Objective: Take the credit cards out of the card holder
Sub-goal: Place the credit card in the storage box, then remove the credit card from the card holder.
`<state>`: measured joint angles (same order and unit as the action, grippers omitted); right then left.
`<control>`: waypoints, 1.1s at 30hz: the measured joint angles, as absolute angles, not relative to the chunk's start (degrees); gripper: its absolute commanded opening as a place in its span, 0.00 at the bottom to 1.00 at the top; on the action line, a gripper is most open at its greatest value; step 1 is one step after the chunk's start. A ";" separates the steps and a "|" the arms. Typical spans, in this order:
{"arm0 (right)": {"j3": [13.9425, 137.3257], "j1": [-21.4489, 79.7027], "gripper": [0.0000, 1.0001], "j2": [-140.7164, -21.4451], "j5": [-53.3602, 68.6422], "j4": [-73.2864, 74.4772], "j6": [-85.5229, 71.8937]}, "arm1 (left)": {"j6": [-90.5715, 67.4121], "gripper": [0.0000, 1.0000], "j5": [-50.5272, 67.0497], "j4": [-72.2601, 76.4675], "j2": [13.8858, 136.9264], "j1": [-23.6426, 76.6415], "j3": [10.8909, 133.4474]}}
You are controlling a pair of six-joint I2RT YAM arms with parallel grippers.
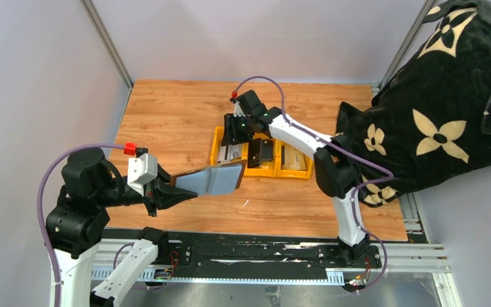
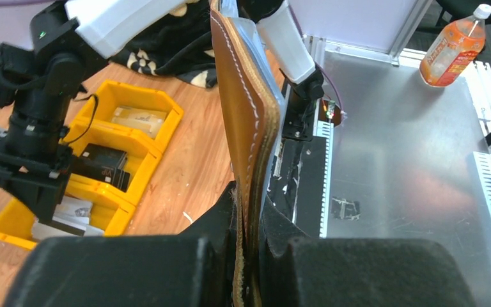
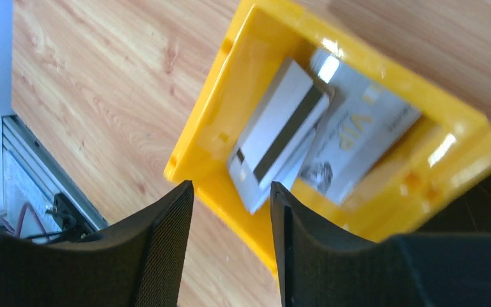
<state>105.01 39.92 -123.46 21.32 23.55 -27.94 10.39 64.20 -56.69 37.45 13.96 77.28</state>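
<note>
Grips the open wallet by one edge in the closed left fingers, above the desk's near side. Hangs with right fingers parted and empty over the yellow bin's left compartment, home to what look like three pale cards.

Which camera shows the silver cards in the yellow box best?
Right wrist view: the silver cards lie close up, stripe and lettering clear. Top view shows them tiny; left wrist view, partly hidden behind the right arm.
</note>
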 measured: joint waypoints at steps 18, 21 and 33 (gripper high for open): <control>51.90 42.06 0.84 -57.52 43.92 -29.98 -29.98 | 16.08 0.00 63.83 -56.73 36.60 13.96 77.36; 50.30 45.50 0.84 -55.61 46.35 -31.81 -29.32 | 15.92 0.00 63.90 -56.73 36.64 13.96 77.36; 54.92 59.37 0.45 -55.51 43.13 -26.09 -17.74 | 15.79 0.00 63.83 -56.73 36.73 13.96 77.38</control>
<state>54.92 59.37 -55.51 43.13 -26.09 -17.74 15.79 63.83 -56.73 36.73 13.96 77.38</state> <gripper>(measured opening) 0.563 0.099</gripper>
